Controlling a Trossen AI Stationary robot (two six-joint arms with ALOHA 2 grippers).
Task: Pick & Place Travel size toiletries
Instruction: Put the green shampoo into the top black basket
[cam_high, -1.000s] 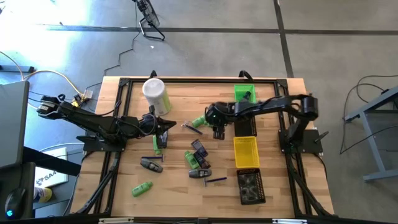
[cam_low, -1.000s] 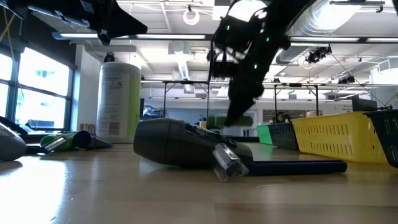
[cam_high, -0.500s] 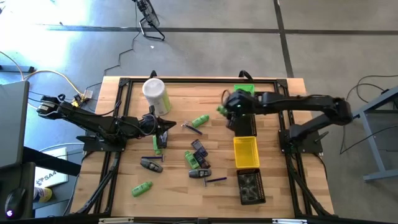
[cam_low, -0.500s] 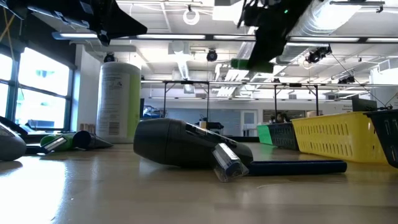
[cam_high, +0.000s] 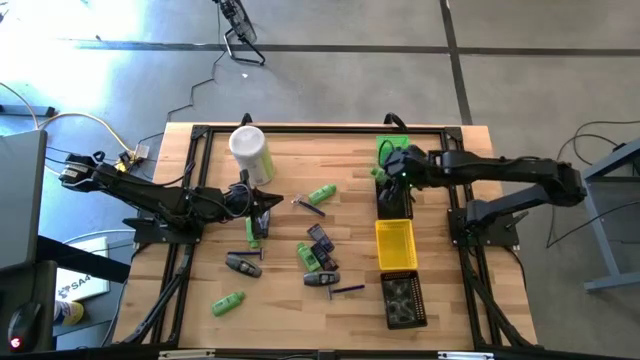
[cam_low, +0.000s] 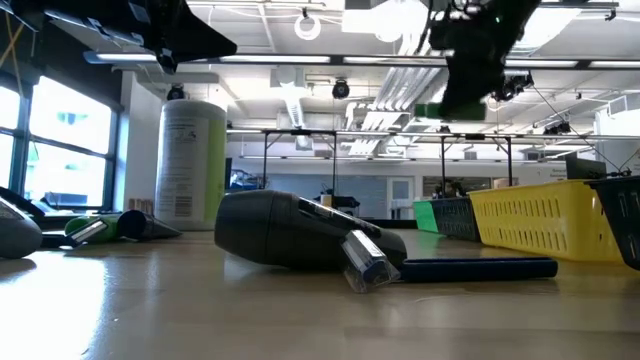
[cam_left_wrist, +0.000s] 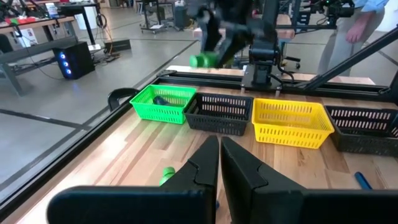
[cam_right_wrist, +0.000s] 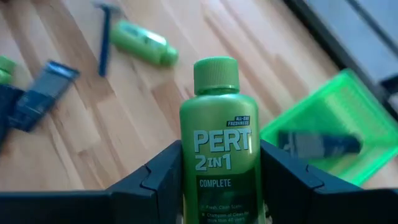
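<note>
Right gripper (cam_high: 392, 168) in the air near the table's far edge, just by the green plastic basket (cam_high: 386, 147), pinching a small bright green plastic "Pert 2 in 1" shampoo bottle (cam_right_wrist: 217, 137) between both fingers (cam_right_wrist: 158, 171), cap pointing away from the wrist. Green basket holds a dark tube (cam_right_wrist: 318, 144). Row of bins runs from it toward the near edge: dark mesh bin (cam_high: 393, 202), yellow bin (cam_high: 395, 244), black bin (cam_high: 403, 300).

Left gripper (cam_high: 268, 205) hovers over the table's left-middle, fingers (cam_left_wrist: 202, 168) pressed together, holding nothing visible.

Rest of the toiletries loose on the wooden table (cam_high: 200, 290): a green mini bottle (cam_high: 321, 194) with a thin blue-handled razor (cam_high: 310, 206) beside it mid-table, dark tubes cluster (cam_high: 320, 255) toward the near edge, another green bottle (cam_high: 229, 302) near the near-left corner, dark grey tube (cam_high: 242, 264) left of the cluster. Tall pale-green canister with white lid (cam_high: 250, 152) upright near the far edge, left of centre.
</note>
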